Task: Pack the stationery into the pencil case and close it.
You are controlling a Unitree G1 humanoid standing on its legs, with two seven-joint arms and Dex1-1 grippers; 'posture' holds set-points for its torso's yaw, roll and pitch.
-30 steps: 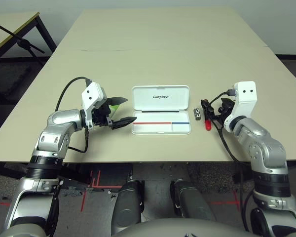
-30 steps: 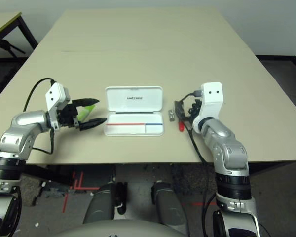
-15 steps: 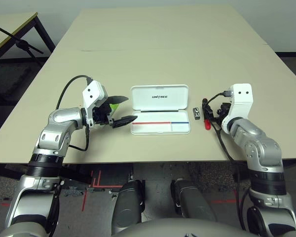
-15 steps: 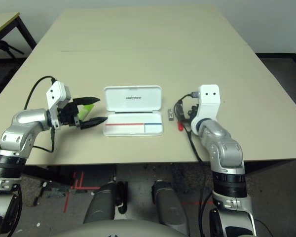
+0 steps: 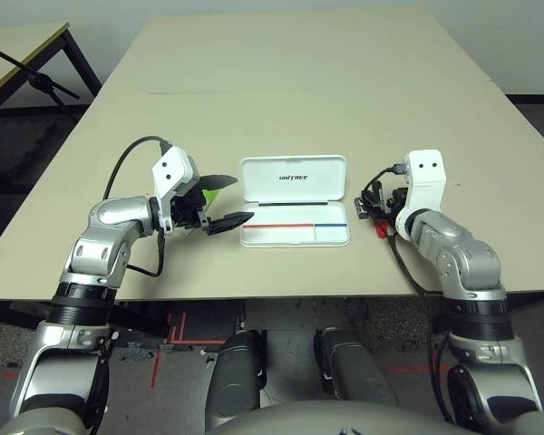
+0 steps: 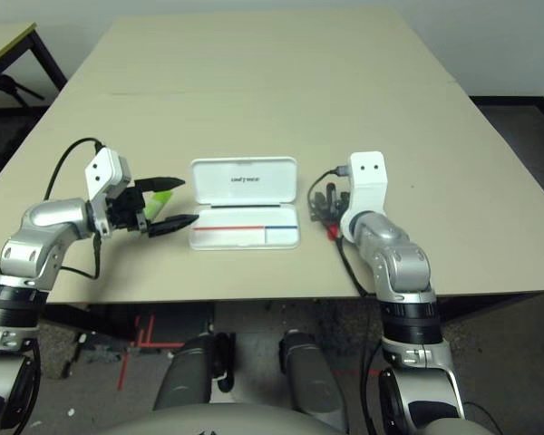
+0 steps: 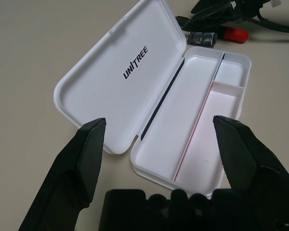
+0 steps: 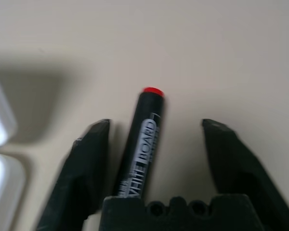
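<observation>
My right pincer [image 8: 154, 144] open, straddling black marker with red end [image 8: 143, 139]; marker's long axis runs along fingers, lying on tan table [image 5: 299, 100] just right of flat white hinged pencil case [image 5: 295, 214]. Case open, tray holds nothing. Left pincer [image 7: 164, 139] open, facing case.

A long beige table [image 5: 290, 82] stands on dark floor [image 5: 18, 136], another table [image 5: 23, 45] beside it.
</observation>
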